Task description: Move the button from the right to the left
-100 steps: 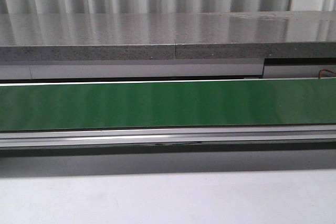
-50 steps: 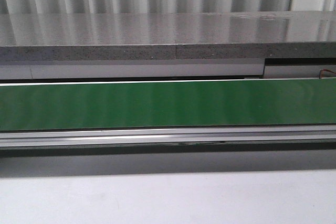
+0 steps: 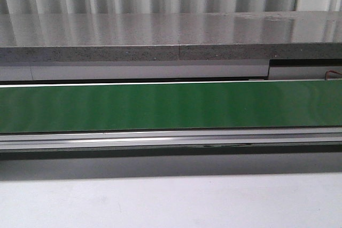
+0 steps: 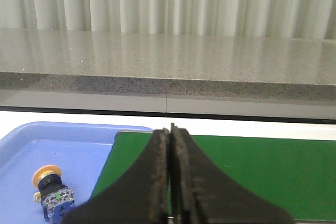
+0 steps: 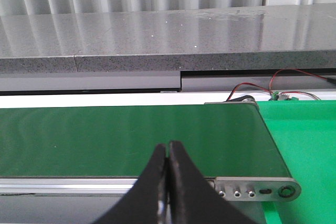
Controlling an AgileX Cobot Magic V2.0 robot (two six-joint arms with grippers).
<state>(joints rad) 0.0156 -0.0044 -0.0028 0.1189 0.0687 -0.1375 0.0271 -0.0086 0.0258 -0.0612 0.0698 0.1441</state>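
Fingers pressed together, empty, on both the left end effector (image 4: 170,182) and right end effector (image 5: 168,182). Beyond, at ten o'clock of the left one, the button (image 4: 51,195) lies in a blue tray (image 4: 79,150) beside the green belt (image 3: 171,105).

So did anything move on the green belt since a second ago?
Almost nothing. Only a small dark reflection on the shiny rail under the green belt slid toward the right. The belt itself looks the same and bare, and the grey counter behind it stayed as it was.
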